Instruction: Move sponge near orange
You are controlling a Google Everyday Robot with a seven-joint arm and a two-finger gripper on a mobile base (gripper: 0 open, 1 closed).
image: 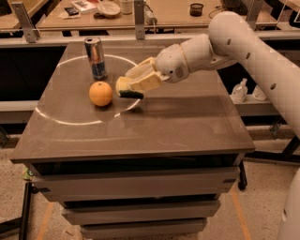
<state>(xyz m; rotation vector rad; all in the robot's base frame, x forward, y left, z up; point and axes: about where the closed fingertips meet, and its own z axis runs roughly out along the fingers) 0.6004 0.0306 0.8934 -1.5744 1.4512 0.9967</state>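
Note:
The orange sits on the dark table, left of middle. My gripper is shut on the pale yellow sponge, whose darker underside shows. It holds the sponge a little above the table, just right of the orange with a small gap between them. The white arm reaches in from the upper right.
A tall silver-and-blue drink can stands upright behind the orange. A pale circular line is marked on the tabletop around the orange. A desk with clutter lies behind. White bottles stand on the right, beyond the table.

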